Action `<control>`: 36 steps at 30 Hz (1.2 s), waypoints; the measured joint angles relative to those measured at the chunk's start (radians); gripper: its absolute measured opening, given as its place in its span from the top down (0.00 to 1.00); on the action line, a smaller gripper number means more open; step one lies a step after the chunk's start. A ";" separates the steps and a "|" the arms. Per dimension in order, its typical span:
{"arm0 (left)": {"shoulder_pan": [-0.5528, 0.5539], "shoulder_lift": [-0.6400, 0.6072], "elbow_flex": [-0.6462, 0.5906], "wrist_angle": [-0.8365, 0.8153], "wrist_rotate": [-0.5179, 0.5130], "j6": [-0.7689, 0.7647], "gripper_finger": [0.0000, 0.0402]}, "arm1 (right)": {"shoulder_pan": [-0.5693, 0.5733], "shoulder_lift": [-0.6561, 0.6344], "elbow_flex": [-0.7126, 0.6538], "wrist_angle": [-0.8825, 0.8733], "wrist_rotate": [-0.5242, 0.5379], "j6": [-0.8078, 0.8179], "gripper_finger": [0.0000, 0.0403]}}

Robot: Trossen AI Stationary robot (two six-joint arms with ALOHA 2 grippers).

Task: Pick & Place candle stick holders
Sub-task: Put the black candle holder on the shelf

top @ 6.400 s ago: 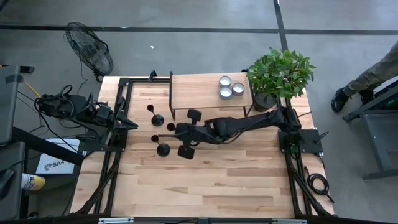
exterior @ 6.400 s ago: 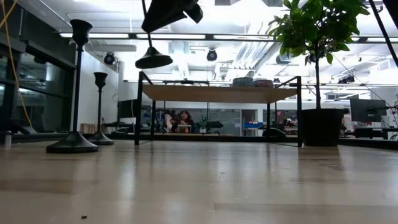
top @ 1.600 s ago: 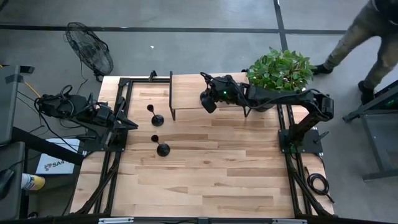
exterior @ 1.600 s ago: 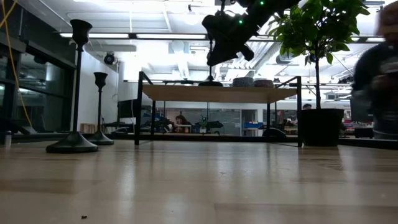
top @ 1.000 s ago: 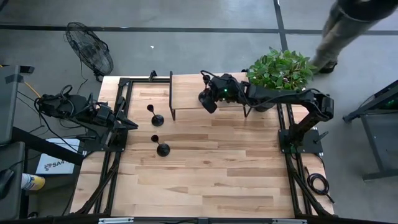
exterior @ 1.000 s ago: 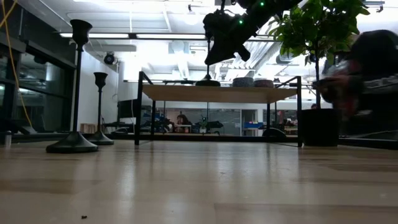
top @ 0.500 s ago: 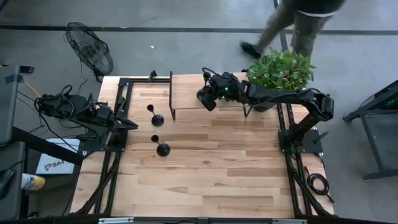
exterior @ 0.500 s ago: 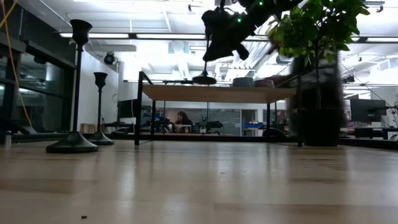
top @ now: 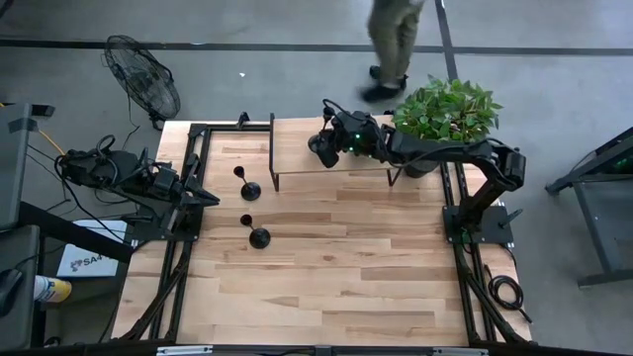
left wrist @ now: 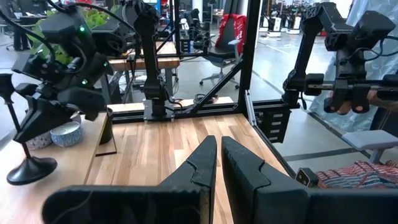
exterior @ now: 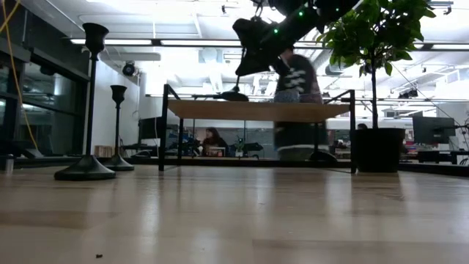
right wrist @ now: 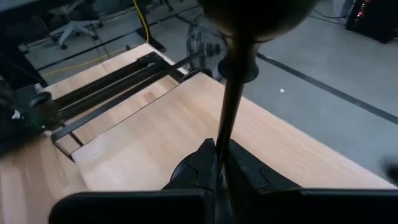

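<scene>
Two black candle stick holders stand on their round bases at the table's left: the taller (top: 257, 235) (exterior: 88, 103) nearer, the shorter (top: 247, 188) (exterior: 118, 128) farther back. My right gripper (top: 318, 148) (exterior: 247, 67) hangs over the left half of the raised wooden shelf (top: 297, 148), shut on the third holder (left wrist: 18, 134). That holder's domed base (exterior: 234, 95) is down at the shelf top. My left gripper (left wrist: 218, 165) waits shut and level at the table's left edge (top: 210, 198), touching nothing. My right gripper pinches the third holder's thin stem (right wrist: 222, 134) between its two fingers, about halfway up. The fingers come from the table's right, slanting a little downward, and lie across the stem. The holder leans slightly, cup (right wrist: 255, 15) above the fingers, base (left wrist: 28, 169) at the shelf top; whether the base rests there I cannot tell.
Small tealight tins (left wrist: 65, 134) sit on the shelf to the right of the held holder. A potted plant (top: 447, 114) stands at the table's far right corner, and a fan (top: 143, 74) on the floor at far left. A person (top: 396, 40) walks past the far edge.
My right gripper has moved toward the table's far side, over the shelf, and tipped a little, staying shut on the holder. The holder's base has moved with it to the shelf top. The person has walked leftward behind the table.
</scene>
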 joint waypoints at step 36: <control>0.000 0.000 0.000 0.000 0.000 0.000 0.94 | -0.012 -0.005 0.000 -0.043 -0.022 -0.013 0.76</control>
